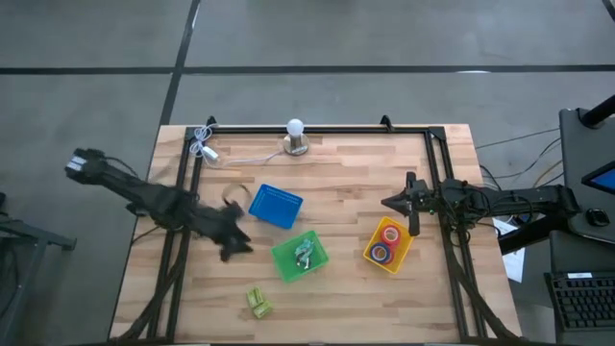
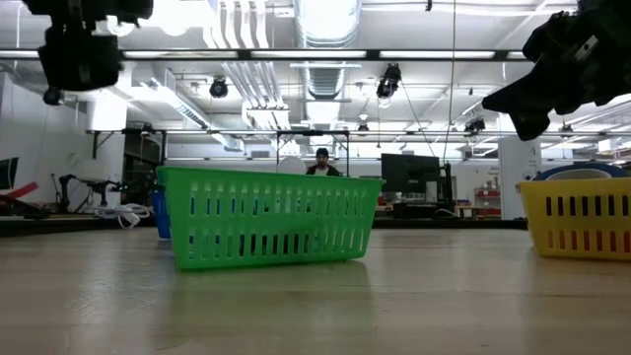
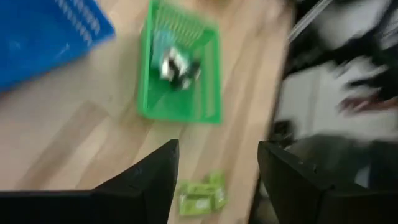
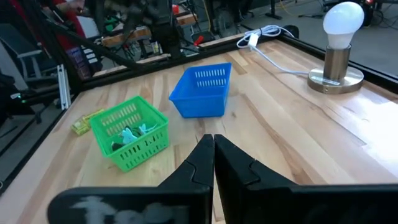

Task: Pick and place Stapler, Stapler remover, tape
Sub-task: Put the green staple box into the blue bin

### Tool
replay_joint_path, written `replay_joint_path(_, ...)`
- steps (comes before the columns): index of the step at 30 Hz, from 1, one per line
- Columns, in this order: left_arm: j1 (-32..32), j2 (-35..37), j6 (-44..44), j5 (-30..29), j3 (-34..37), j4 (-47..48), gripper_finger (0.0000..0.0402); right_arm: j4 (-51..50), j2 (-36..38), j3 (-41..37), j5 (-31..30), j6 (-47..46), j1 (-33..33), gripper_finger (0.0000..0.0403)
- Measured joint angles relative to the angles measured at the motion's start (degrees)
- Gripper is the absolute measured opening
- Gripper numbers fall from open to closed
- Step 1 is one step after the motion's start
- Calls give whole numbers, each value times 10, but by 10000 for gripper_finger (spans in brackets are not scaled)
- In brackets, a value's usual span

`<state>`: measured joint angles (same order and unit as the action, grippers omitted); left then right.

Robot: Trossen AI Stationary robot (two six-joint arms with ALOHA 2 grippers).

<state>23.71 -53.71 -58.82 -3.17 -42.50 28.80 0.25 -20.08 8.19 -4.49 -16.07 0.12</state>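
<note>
Small lime-green staplers [image 1: 258,303] lie on the table near its near edge; the left wrist view has these staplers [image 3: 202,194] showing between my fingers, farther off. My left gripper [image 1: 235,247] [image 3: 217,149] hovers open above the wood, to the left of the green bin [image 1: 300,257]. That bin holds pale stapler removers [image 3: 177,65]. Red and blue tape rolls [image 1: 386,242] lie in the yellow bin [image 1: 403,259]. My right gripper [image 1: 389,203] [image 4: 213,142] is shut and raised beyond the yellow bin, pointing toward the table's left.
A blue bin [image 1: 276,206] sits beyond the green one. A bulb lamp [image 1: 295,135] with a white cable [image 1: 205,149] stands at the far edge. A dark frame [image 1: 317,130] borders the table. A person [image 2: 322,163] is far off in the room.
</note>
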Motion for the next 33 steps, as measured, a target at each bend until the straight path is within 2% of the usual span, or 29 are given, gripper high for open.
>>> replay_joint_path(3, 24, -78, -28, 22, -28, 15, 228, 0, 0, 0, 0, 0, 0, 9)
replay_joint_path(7, 36, -155, -84, 70, -57, -2, 263, 0, 0, 0, 0, 0, 0, 9)
replay_joint_path(10, 39, -204, -179, 89, -58, 14, 289, -1, 0, 0, -1, 0, 0, 9)
replay_joint_path(15, 46, -249, -286, 160, -60, 7, 291, -1, 0, 0, -1, 0, 0, 9)
replay_joint_path(24, 50, -298, -414, 176, -60, -38, 277, -1, 0, 0, -1, 0, 0, 9)
replay_joint_path(33, 50, -356, -440, 204, -61, -94, 275, -1, 0, 0, 0, 0, 0, 9)
